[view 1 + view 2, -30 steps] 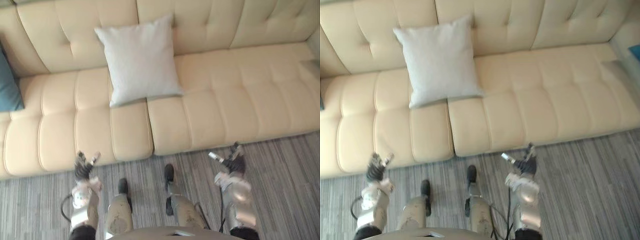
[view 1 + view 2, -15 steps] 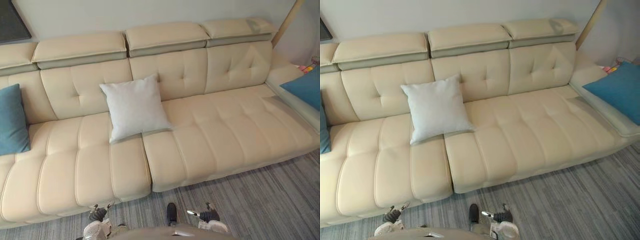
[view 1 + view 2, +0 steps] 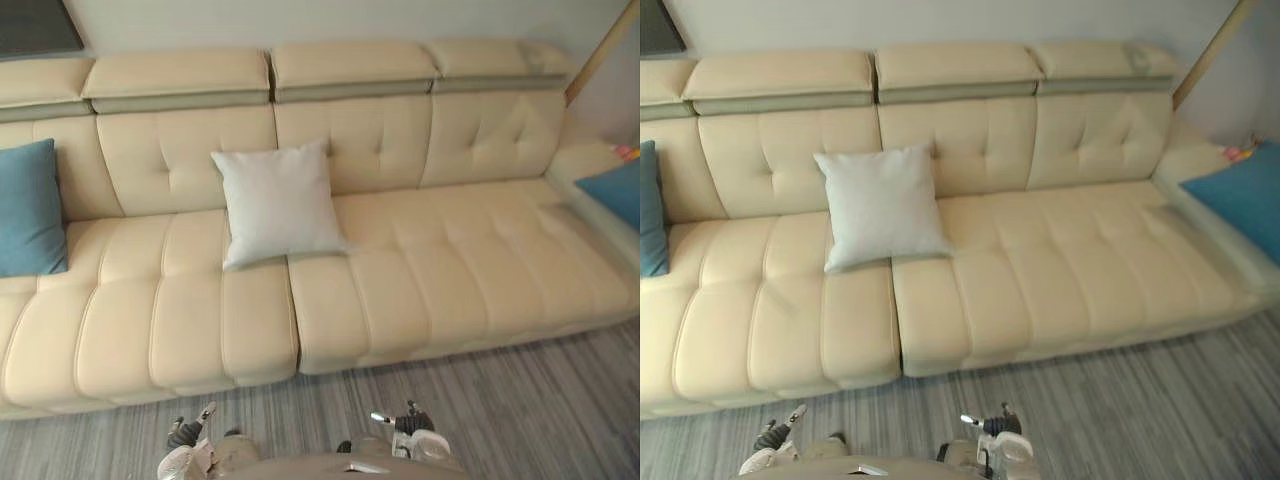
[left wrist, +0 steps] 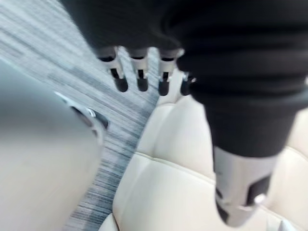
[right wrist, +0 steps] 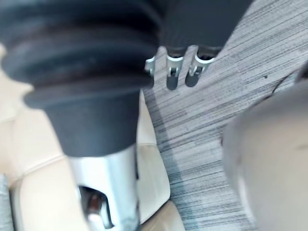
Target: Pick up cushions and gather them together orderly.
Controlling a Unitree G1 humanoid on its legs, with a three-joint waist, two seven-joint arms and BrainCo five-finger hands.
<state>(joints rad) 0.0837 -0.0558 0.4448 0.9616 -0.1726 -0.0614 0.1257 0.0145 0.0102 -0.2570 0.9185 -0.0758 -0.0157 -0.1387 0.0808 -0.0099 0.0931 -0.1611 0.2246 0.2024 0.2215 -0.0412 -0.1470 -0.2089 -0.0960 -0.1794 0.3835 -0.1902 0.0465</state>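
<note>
Cream sofa (image 3: 420, 280) ahead of us: the white cushion (image 3: 277, 203) leaned mid-seat, with one blue cushion (image 3: 28, 208) at the left end and another blue cushion (image 3: 1240, 195) at the right. Our left hand (image 3: 185, 435) and right hand (image 3: 408, 425) hung low, fingers relaxed, empty. Best, we judged, to step close before reaching.

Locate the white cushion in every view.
Left eye view: white cushion leaning on the sofa back, left of centre.
Right eye view: same cushion, further left.
Left wrist view: sofa seat past the left hand.
Right wrist view: sofa seat past the right hand.
Shared landmark: seat seam under the cushion's corner.
</note>
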